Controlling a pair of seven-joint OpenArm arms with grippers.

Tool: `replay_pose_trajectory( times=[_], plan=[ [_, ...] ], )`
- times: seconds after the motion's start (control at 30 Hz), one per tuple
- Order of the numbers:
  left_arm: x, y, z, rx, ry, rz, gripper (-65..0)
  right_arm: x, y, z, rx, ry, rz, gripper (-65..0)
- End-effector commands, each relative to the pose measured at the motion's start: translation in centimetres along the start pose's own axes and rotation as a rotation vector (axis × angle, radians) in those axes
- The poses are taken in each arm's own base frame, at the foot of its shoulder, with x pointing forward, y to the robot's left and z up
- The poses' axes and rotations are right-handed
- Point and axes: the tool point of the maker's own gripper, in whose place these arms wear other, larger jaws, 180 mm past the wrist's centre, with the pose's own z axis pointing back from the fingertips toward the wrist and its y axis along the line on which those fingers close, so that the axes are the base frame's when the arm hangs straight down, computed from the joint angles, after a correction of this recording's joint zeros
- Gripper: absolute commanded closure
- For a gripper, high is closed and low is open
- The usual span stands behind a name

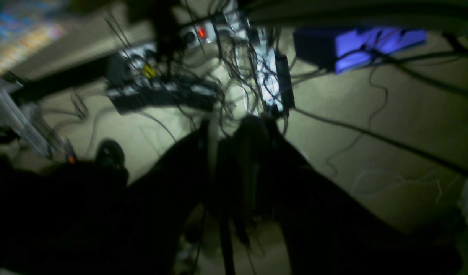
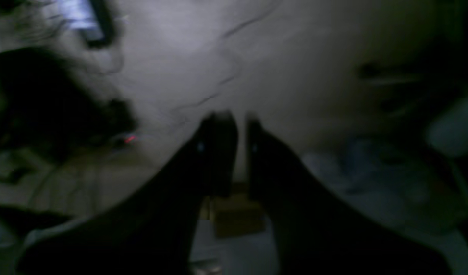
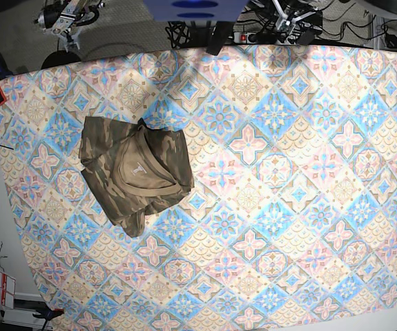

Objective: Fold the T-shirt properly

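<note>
T-shirt (image 3: 135, 172) lies crumpled on tablecloth (image 3: 302, 172) (both claws nearly together, empty).

My worktop (image 3: 302, 172) wears a blue, pink and cream tile-pattern cloth, evenly lit from above. Behind its far edge: dark floor (image 3: 129, 27), cables and a power strip (image 3: 250, 36). My left wrist view shows pale floor (image 1: 410, 126), tangled cables (image 1: 234, 76), a lit red switch (image 1: 200, 33), a blue box (image 1: 356, 47). Right wrist view too dim, blurred.
</note>
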Motion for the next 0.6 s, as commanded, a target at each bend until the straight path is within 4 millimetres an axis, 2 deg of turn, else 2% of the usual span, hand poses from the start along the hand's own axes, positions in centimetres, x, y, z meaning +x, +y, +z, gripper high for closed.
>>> replay_pose_trajectory(
  times=[0.0,0.2,0.23,0.37,0.47,0.57],
  plan=[
    [-0.4,0.2,-0.2,-0.003,0.005,0.009,-12.1,0.4,-0.7,-0.1,-0.01,-0.011,-0.019,-5.5],
    [-1.3,1.1,-2.2,-0.006,0.013,0.056,-12.1,1.8,4.5,-3.0,0.172,-0.053,-0.071,-5.5],
    [-1.0,1.4,-2.8,-0.005,0.006,0.067,-12.1,2.3,4.7,-3.4,0.19,-0.065,-0.071,-5.5],
    [-2.1,2.2,-4.6,-0.008,0.034,0.132,-12.1,3.2,6.5,-4.6,0.278,-0.094,-0.073,-5.5],
    [-2.8,1.5,-6.1,-0.026,0.042,0.198,-12.1,3.5,8.7,-5.3,0.354,-0.11,-0.08,-5.5],
    [-3.0,1.5,-7.0,-0.024,0.009,0.257,-12.1,4.3,9.2,-5.7,0.399,-0.135,-0.088,-5.5]
  ],
)
